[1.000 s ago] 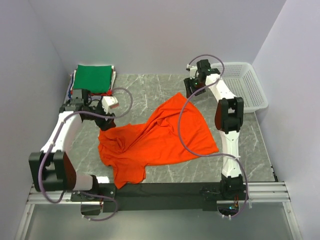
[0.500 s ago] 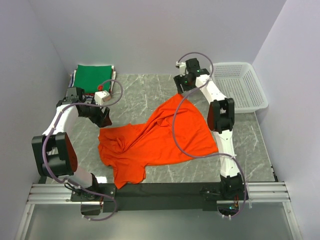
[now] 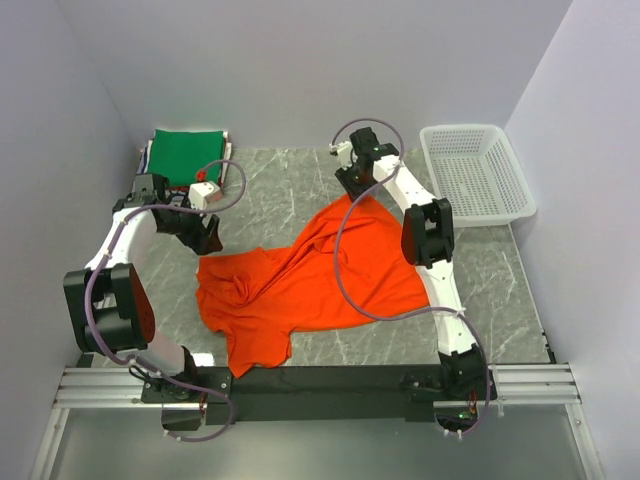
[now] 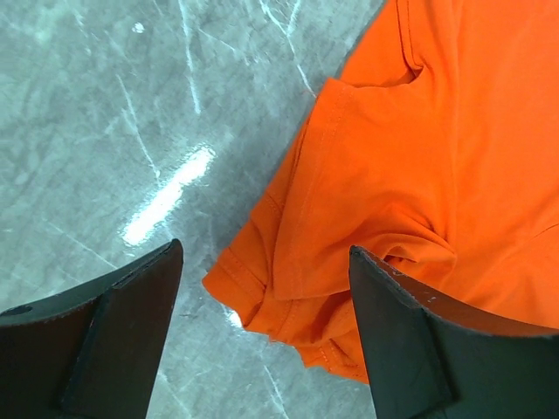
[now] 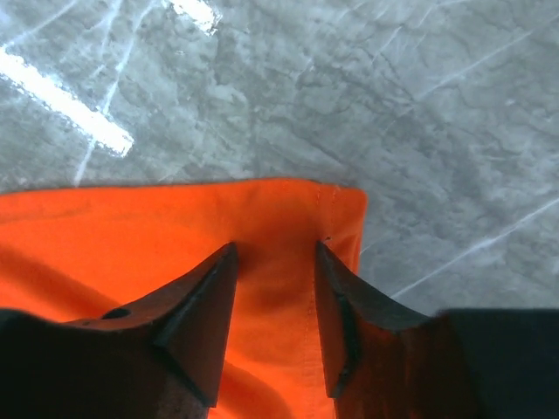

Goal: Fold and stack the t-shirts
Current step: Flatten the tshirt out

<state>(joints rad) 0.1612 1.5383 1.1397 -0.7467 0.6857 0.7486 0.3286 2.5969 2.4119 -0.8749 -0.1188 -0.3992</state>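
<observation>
"Starting big: what is the table (image 3: 290,180) like?"

"Grey, veined like marble, and glossy. The orange shirt (image 3: 320,275) sprawls across its middle. It is soft and creased, bunched at the left, with one flat corner pointing to the far side."

"And around it?"

"A white lattice basket (image 3: 470,128), rectangular, sits far right. A green shirt (image 3: 187,156), folded square, lies on a small pile far left."

"The fingers?"

"The left gripper (image 4: 264,253) hovers over a stitched orange sleeve, its dark wedge fingers (image 4: 122,332) wide apart. The right gripper (image 5: 276,249) is at the far corner, its fingers (image 5: 192,323) narrowly apart with flat cloth between them."
</observation>
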